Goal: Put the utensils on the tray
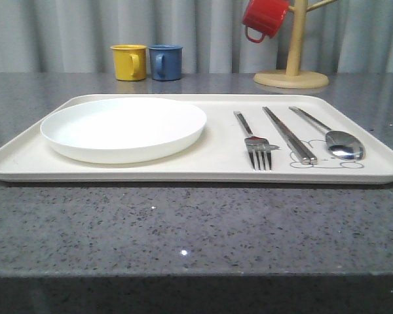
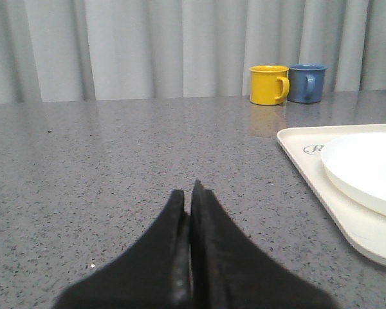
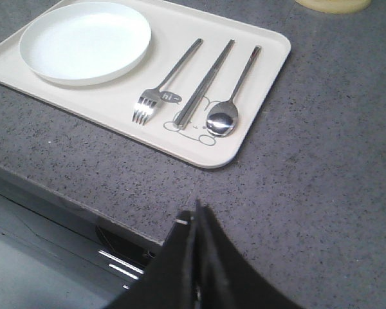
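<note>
The cream tray (image 1: 183,171) (image 3: 260,119) (image 2: 309,164) lies across the grey counter. On its right half rest a silver fork (image 1: 254,142) (image 3: 159,90), a pair of flat chopsticks (image 1: 288,133) (image 3: 204,84) and a round-bowled spoon (image 1: 337,139) (image 3: 228,106), side by side. My left gripper (image 2: 188,192) is shut and empty, low over bare counter left of the tray. Shut and empty too, my right gripper (image 3: 197,212) hovers by the counter's front edge, apart from the tray's near right corner.
A round white plate (image 1: 123,126) (image 3: 85,40) (image 2: 367,168) fills the tray's left half. A yellow mug (image 1: 129,62) (image 2: 268,84) and a blue mug (image 1: 166,62) (image 2: 306,82) stand at the back. A red mug (image 1: 263,17) hangs on a wooden mug tree (image 1: 293,65) at back right.
</note>
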`<state>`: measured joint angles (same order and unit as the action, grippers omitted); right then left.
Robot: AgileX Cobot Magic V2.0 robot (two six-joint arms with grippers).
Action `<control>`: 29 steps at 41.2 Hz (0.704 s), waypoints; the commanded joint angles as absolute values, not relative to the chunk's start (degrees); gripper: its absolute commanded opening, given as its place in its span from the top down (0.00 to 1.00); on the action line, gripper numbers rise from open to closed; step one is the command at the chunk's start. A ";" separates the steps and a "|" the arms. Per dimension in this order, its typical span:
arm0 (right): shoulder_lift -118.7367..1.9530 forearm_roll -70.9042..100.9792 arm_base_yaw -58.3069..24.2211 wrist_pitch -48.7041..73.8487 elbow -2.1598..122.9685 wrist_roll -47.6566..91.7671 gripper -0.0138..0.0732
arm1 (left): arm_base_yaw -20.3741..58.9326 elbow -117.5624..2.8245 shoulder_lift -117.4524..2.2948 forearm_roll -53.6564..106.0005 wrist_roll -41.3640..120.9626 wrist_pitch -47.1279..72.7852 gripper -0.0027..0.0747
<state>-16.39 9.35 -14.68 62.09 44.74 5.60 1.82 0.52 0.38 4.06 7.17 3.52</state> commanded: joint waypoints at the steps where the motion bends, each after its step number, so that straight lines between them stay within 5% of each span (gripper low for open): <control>1: -17.12 9.79 -14.73 57.98 45.89 6.06 0.92 | 2.10 0.36 1.73 4.03 7.17 -1.44 0.99; 20: -16.89 9.52 -14.62 57.49 45.46 6.06 0.92 | 2.10 0.36 1.73 4.03 7.17 -1.44 0.99; 29: -11.59 8.76 -6.40 37.78 31.31 6.06 0.92 | 2.10 0.36 1.73 4.03 7.17 -1.44 0.99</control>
